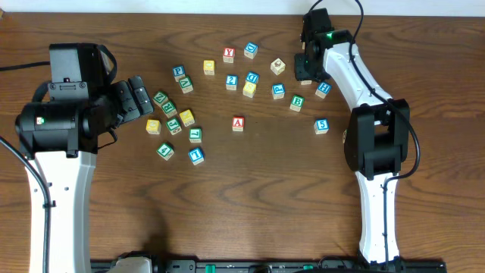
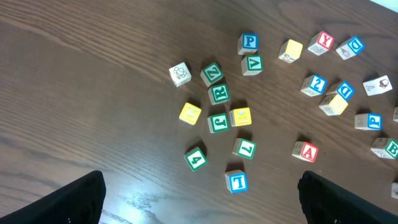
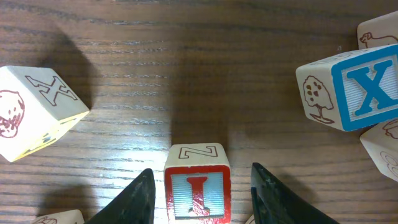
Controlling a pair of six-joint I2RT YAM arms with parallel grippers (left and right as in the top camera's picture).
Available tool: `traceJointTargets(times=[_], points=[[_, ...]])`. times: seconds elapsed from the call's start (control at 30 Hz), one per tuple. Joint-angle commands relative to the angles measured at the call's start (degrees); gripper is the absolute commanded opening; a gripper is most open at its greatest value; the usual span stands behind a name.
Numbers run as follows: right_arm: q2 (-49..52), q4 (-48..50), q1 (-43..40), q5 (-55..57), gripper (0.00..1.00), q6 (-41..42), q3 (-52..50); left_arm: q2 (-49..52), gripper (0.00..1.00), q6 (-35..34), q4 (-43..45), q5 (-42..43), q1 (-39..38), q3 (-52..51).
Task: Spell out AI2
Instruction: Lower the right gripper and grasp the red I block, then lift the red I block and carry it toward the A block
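Observation:
The red "A" block lies alone at mid-table; it also shows in the left wrist view. The blue "2" block sits behind it among other blocks, and shows in the left wrist view. The red "I" block stands between the fingers of my right gripper, with a gap on each side. The gripper is open around it. In the overhead view the right gripper hides this block. My left gripper is open and empty, above the table left of the block cluster.
Several letter blocks lie scattered: a green cluster near the left gripper, a blue "P", a "5", a "B". A blue "X" block and a cream block flank the right gripper.

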Motion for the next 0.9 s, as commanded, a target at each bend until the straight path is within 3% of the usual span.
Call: traceJointTargets(times=[0.0,0.17,0.53,0.87], points=[[2.84,0.0,0.07,0.7,0.43,0.92,0.87,0.5,0.98,0.96,-0.17,-0.72,0.17,-0.22],[2.89,0.07,0.07,0.72,0.41,0.98,0.87,0.5,0.98,0.96,-0.17,-0.72,0.17,-0.22],[2.86,-0.02,0.07,0.9,0.22,1.07,0.87,0.5,0.98,0.96,-0.17,-0.72,0.2,-0.22],[0.85,-0.96,0.02,0.87,0.21,1.07,0.9,0.5,0.98,0.96,-0.17,-0.72,0.2,-0.22]])
